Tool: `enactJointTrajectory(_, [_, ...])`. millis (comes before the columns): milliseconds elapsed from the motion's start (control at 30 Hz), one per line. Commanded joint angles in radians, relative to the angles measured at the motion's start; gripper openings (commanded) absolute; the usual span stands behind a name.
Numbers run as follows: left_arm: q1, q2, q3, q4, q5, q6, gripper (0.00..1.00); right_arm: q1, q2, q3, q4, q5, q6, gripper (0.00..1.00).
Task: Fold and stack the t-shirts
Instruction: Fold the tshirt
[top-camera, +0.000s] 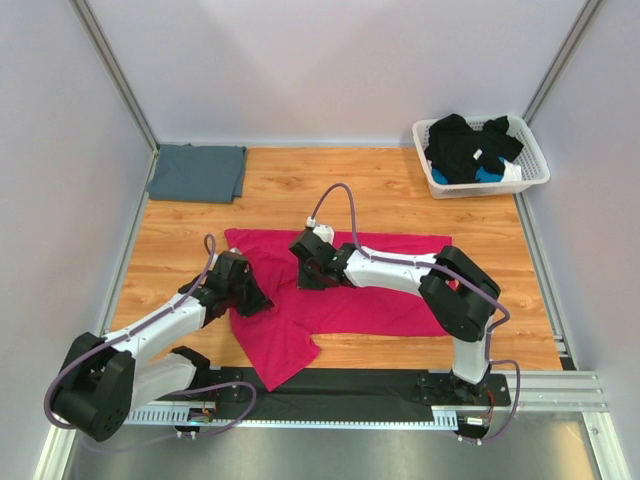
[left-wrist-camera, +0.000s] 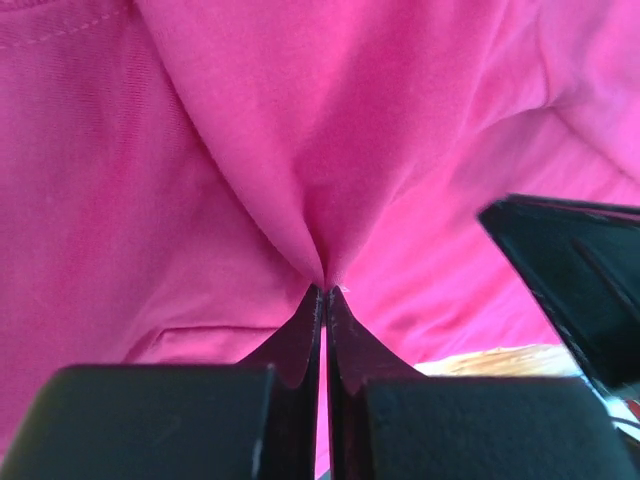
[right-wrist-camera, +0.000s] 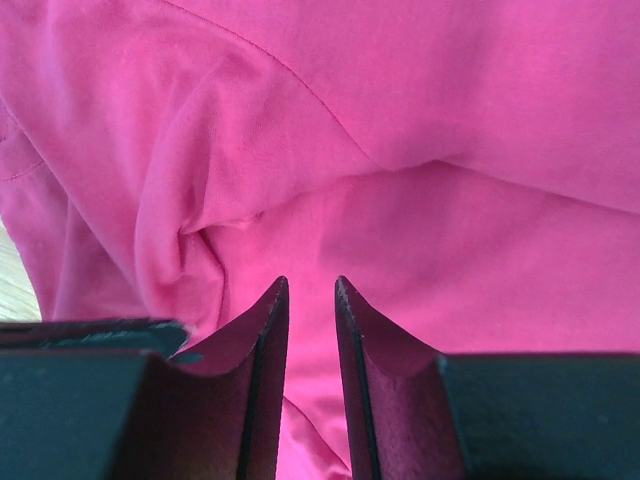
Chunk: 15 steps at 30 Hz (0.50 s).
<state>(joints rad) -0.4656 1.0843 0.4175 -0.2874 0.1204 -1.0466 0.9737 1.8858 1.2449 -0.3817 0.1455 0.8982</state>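
Observation:
A magenta-pink t-shirt (top-camera: 352, 306) lies spread across the middle of the wooden table, with one sleeve trailing toward the front edge. My left gripper (top-camera: 258, 300) sits at the shirt's left edge. In the left wrist view this gripper (left-wrist-camera: 326, 290) is shut, and a peak of pink cloth (left-wrist-camera: 300, 130) is pinched at its tips. My right gripper (top-camera: 305, 276) hovers low over the shirt's upper left part. Its jaws (right-wrist-camera: 311, 285) stand a little apart over wrinkled pink cloth (right-wrist-camera: 450, 120), and nothing is pinched between them. A slate blue-grey t-shirt (top-camera: 197, 172) lies folded flat at the back left.
A white lattice basket (top-camera: 538, 166) holding dark clothes (top-camera: 465, 150) stands at the back right corner. Grey walls enclose the table on three sides. A black arm part (left-wrist-camera: 570, 285) fills the right of the left wrist view, with a sliver of bare wood (left-wrist-camera: 500, 358) below it.

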Motion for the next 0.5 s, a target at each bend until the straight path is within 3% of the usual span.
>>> enactJointTrajectory(0, [-0.005,-0.063,0.053,-0.008,-0.027,0.005,0.0,0.01,0.021,0.037,0.064,0.002,0.036,0.27])
enactJointTrajectory(167, [-0.004,-0.158,0.102,-0.101,-0.106,0.025,0.0,0.013,0.035,0.037,0.112,-0.009,0.059,0.27])
enactJointTrajectory(467, [-0.004,-0.156,0.096,-0.104,-0.073,0.01,0.0,0.022,0.09,0.076,0.129,-0.015,0.071,0.27])
